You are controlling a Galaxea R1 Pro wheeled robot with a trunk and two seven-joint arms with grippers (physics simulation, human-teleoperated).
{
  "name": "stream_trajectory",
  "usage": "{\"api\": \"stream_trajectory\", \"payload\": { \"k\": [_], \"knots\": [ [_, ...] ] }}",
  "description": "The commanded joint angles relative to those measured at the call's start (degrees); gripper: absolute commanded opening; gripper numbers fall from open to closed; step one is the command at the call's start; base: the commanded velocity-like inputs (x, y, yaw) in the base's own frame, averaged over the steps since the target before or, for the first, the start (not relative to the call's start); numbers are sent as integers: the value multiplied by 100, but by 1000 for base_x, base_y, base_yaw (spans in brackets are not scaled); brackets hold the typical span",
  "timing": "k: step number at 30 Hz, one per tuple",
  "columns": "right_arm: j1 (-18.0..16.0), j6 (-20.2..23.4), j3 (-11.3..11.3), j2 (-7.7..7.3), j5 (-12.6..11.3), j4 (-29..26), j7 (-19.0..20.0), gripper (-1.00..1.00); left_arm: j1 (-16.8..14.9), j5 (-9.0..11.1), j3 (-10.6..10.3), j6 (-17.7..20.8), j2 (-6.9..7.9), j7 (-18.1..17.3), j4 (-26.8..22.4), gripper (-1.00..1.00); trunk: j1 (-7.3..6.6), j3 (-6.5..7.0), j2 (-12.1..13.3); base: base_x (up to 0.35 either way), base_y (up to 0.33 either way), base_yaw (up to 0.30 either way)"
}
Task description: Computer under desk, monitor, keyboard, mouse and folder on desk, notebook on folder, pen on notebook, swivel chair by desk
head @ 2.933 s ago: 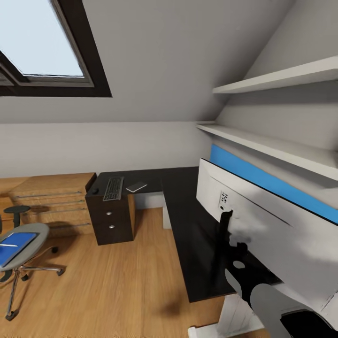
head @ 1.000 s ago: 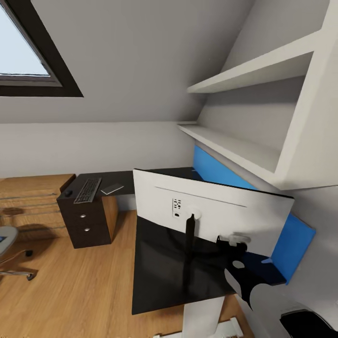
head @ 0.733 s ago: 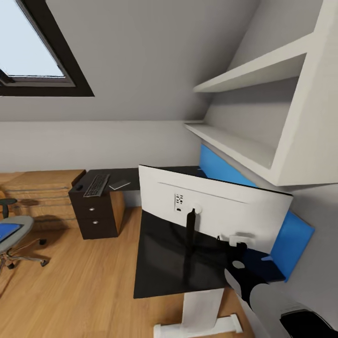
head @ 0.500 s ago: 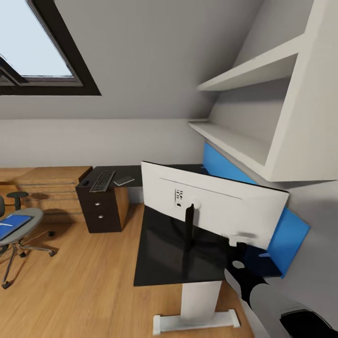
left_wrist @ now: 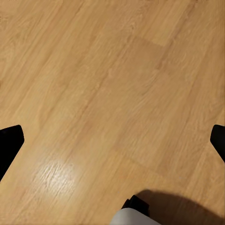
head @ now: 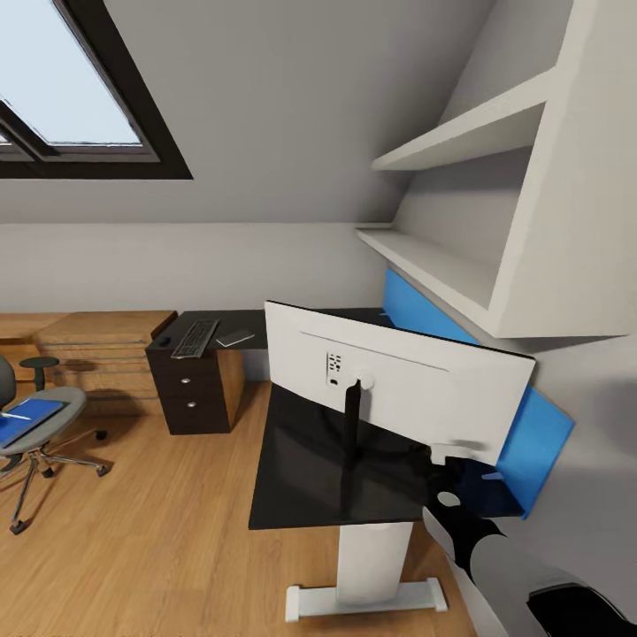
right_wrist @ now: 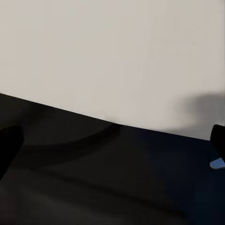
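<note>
The monitor (head: pixel 398 385) stands on the black desk (head: pixel 296 482) with its white back toward me. My right gripper (head: pixel 453 460) sits open by the monitor's lower edge; its wrist view has the white back (right_wrist: pixel 112 56) above the desk surface (right_wrist: pixel 93 187), with nothing between the fingers. At the desk's far end lie the keyboard (head: pixel 195 338), the mouse (head: pixel 164 341) and the notebook (head: pixel 234 338). The swivel chair (head: pixel 40 425) at far left carries the blue folder (head: pixel 28 417) with the pen (head: pixel 12 415) on it. My left gripper (left_wrist: pixel 112 145) hangs open over wood floor. The computer is out of view.
A black drawer unit (head: pixel 195 389) holds up the desk's far end, with a low wooden cabinet (head: pixel 88 349) beside it. White shelves (head: pixel 442 261) and a blue back panel (head: pixel 540 433) run along the right wall. Wood floor (head: pixel 150 531) lies between chair and desk.
The head view has barely changed over the last second, keeping the chair and folder in the picture. The monitor and my right gripper keep their places relative to each other.
</note>
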Motion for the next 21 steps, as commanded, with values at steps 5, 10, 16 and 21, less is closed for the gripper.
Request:
{"api": "stream_trajectory", "payload": {
  "k": [5, 10, 16, 21],
  "knots": [
    [-6, -22, 49, -16, -53, 4, -15, 100, -1, 8, -1, -21, 234, 27, -49, 100, 2, -11, -10, 19, 0, 0],
    [-1, -22, 51, -38, -46, 5, -15, 100, -4, 258, 88, 9, 767, 10, -180, 100, 2, -11, -10, 237, 0, 0],
    [-5, -22, 55, -45, -46, 5, -15, 100, -4, 718, 164, 30, 900, -477, -211, 100, 2, -11, -10, 311, -2, 0],
    [-4, -25, 57, -45, -46, 5, -15, 100, -4, 803, 182, 34, 916, -685, -215, 100, 2, -11, -10, 320, -62, 0]
  ]
}}
